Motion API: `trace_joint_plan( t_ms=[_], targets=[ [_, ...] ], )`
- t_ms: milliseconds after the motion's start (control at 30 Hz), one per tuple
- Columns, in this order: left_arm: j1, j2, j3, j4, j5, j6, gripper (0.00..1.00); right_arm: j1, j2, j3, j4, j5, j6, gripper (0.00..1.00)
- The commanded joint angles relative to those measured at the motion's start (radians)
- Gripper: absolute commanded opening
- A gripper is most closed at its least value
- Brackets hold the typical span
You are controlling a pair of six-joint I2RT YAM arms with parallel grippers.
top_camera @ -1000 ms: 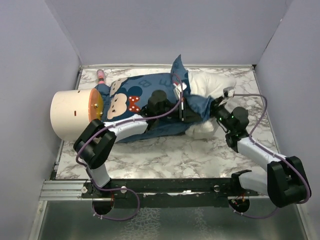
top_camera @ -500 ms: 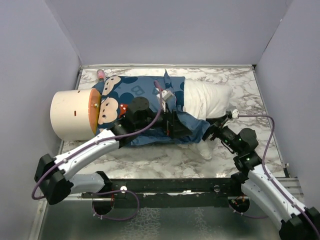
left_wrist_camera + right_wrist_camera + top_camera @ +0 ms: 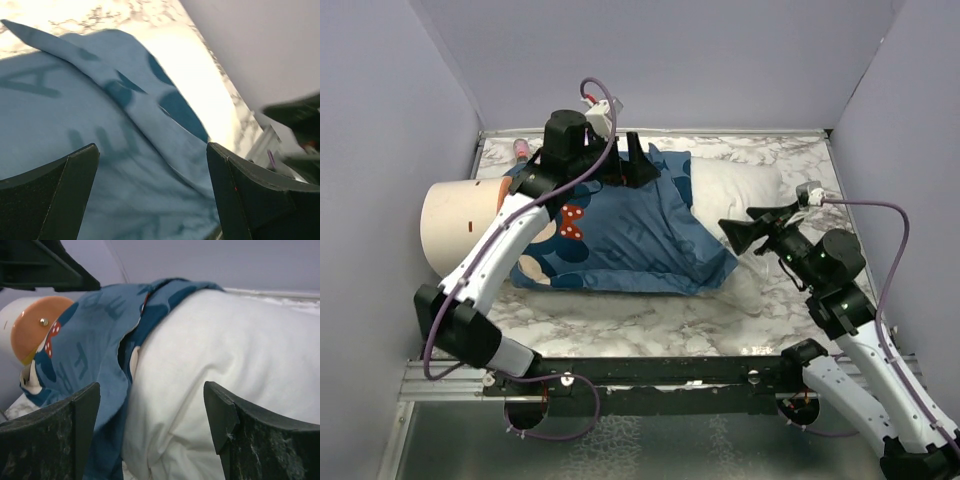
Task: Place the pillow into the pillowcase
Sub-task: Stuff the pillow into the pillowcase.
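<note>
The blue pillowcase (image 3: pixel 620 235) lies across the middle of the marble table, covering most of the pillow. The white pillow (image 3: pixel 735 190) sticks out of the pillowcase's right end. My left gripper (image 3: pixel 635 165) hangs open over the pillowcase's far edge, nothing between its fingers. In the left wrist view the left gripper (image 3: pixel 152 170) frames blue pillowcase fabric (image 3: pixel 100 150), with the pillow (image 3: pixel 190 65) beyond. My right gripper (image 3: pixel 740 232) stands open over the pillow's right part, pointing left. In the right wrist view the right gripper (image 3: pixel 150 415) faces the pillow (image 3: pixel 225 355) and the pillowcase's opening (image 3: pixel 85 350).
A cream cylinder (image 3: pixel 460 225) with an orange face (image 3: pixel 35 325) lies against the pillowcase's left end. A small pink item (image 3: pixel 523 150) sits at the table's far left corner. Grey walls close in the left, back and right sides.
Both grippers have opened and let go of the fabric. The left arm swung to the pillowcase's far edge; the right arm drew back to the right. The pillowcase settled flatter.
</note>
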Motion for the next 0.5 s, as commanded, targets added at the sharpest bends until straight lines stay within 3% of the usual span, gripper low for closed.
trace_joint_plan(
  t_ms=[0,167,267,367,467],
  targets=[
    [0.048,0.19,0.15,0.057,-0.006,-0.046,0.91,0.005,0.099,0.139,-0.04,0.132,-0.059,0.84],
    [0.048,0.428,0.401,0.026,-0.012,-0.104,0.91,-0.025,0.284,0.228,-0.011,0.166,-0.047,0.9],
    [0.048,0.54,0.498,-0.043,-0.037,-0.099,0.88,-0.145,0.405,0.25,0.023,0.044,0.019,0.91],
    [0.043,0.593,0.519,-0.087,-0.029,-0.093,0.85,-0.247,0.522,0.24,0.081,-0.066,0.053,0.9],
    [0.029,0.605,0.49,-0.076,-0.007,-0.099,0.81,-0.268,0.647,0.239,0.136,-0.168,0.052,0.9]
  ],
)
